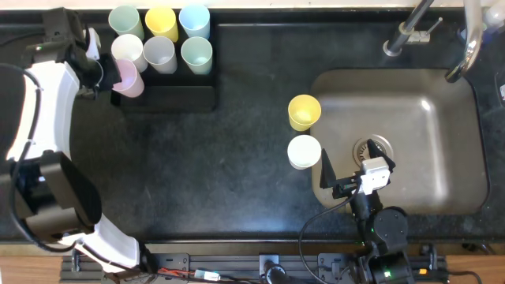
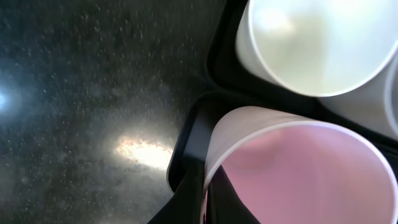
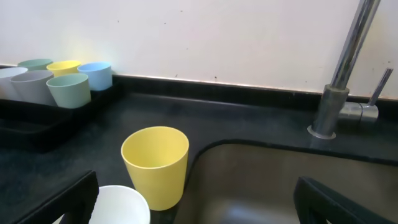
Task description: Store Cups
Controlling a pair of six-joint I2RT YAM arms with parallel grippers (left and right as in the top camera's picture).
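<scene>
Two cups, yellow [image 1: 304, 111] and white [image 1: 304, 151], sit on the tabletop [image 1: 237, 181]. Left claw [image 1: 109, 76] pinches pink cup [image 1: 129, 76] at the tray [image 1: 185, 99]; next, likely seat and release. Right claw [image 3: 198, 205], spread, should take white.

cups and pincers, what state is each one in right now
pink cup, tilted, gripped at its rim at the tray's left edge
left pincer, shut on pink cup
loose yellow cup, upright, empty, on the counter
loose white cup, upright on the counter, ungripped
right pincer, open, holding nothing
six stored cups, upright in the tray
faucet, no water running
</scene>
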